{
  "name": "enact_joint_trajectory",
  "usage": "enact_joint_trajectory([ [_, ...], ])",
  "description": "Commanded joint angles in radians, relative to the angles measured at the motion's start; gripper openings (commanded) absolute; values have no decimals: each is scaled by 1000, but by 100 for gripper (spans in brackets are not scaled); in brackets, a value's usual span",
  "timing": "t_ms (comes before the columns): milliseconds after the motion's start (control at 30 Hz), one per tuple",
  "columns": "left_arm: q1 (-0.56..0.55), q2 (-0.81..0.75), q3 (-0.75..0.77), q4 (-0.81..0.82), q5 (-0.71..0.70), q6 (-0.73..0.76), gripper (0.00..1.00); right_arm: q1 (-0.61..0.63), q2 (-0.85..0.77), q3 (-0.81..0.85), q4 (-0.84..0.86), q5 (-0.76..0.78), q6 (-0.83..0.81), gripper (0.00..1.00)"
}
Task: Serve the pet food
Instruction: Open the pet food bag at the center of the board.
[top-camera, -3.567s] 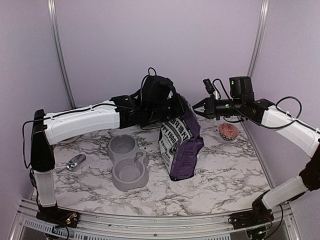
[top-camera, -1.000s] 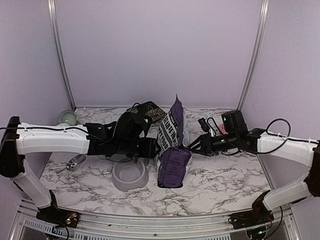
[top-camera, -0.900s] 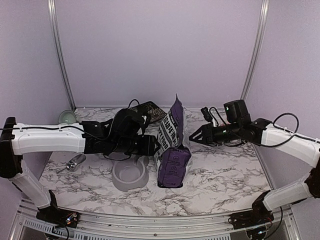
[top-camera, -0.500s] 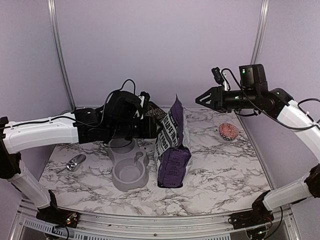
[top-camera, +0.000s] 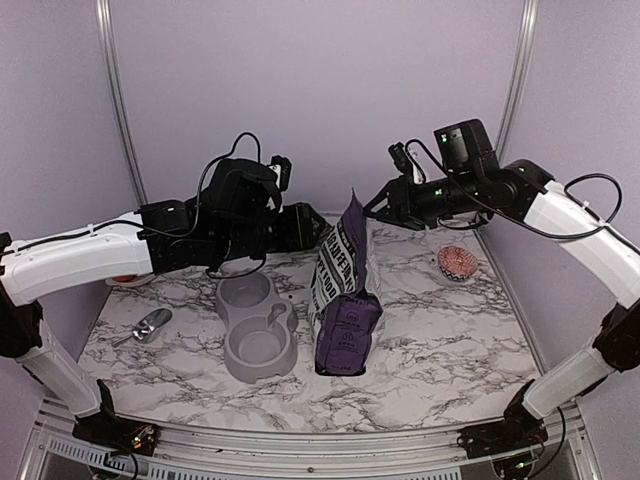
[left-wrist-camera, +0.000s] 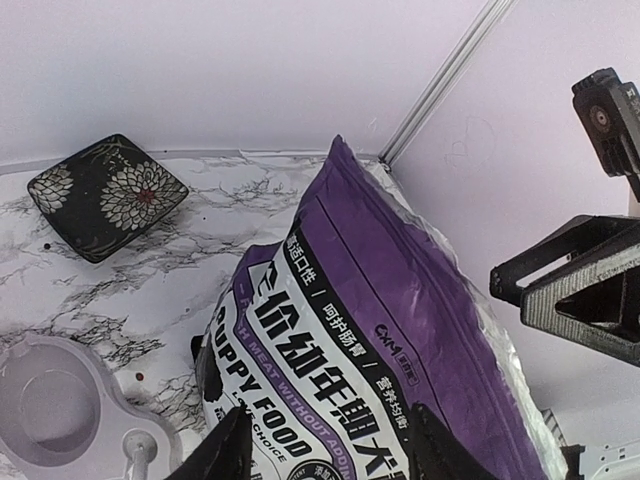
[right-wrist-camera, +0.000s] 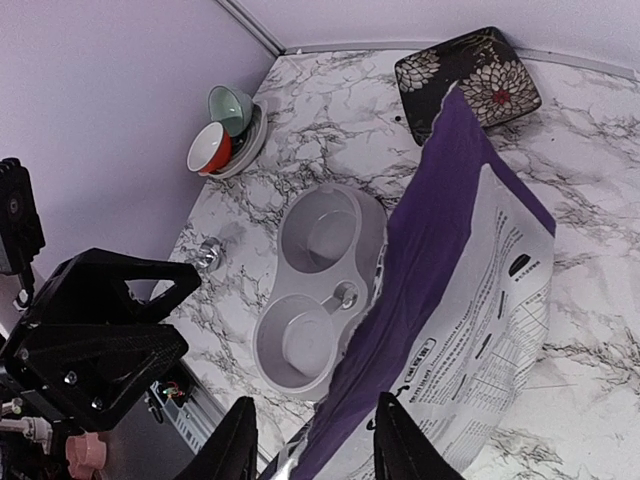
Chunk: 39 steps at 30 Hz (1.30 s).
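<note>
Both arms are up at the top of the purple-and-white bag (top-camera: 345, 300), one on each side. The left end effector (top-camera: 308, 225) hangs just beside the bag's upper edge with its jaws apart and nothing between them. The right end effector (top-camera: 380, 205) mirrors it from the other side, also spread and empty. No pet food shows anywhere. I judge it is all inside the bag, which stands upright in the middle of the surface (top-camera: 440, 330). The grey double bowl (top-camera: 257, 325) just to its left has both wells bare. I can't tell whether the top seam is sealed or only pressed flat.

Here is where it could go wrong. The bag is tall, narrow and creased at the waist, so a push from one side alone could tip it over, and a fall to the left would land on the bowl. If one end effector closes before the other, the top may simply fold away. If a pinch catches both walls together, the mouth won't open. Pulling too hard could tear it and send kibble across the marble. The two end effectors are near each other up there and could collide. The metal scoop (top-camera: 150, 325) lies well apart, untouched.
</note>
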Motion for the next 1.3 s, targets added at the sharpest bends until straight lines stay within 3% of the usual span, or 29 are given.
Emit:
enact_joint_trajectory([
  [0,7,-12,-15,23,-17,16,54,43,27,89,-74,95,21,36],
  [233,18,-56,-82,57,-7,25,55,51,42,97,-113,149,42,25],
  [1067,25,-84,-134,79,11,29,55,59,51,120,-44,85,59,27],
  [1267,25,-90,-138,80,11,25,55,58,58,116,-60,116,47,23],
])
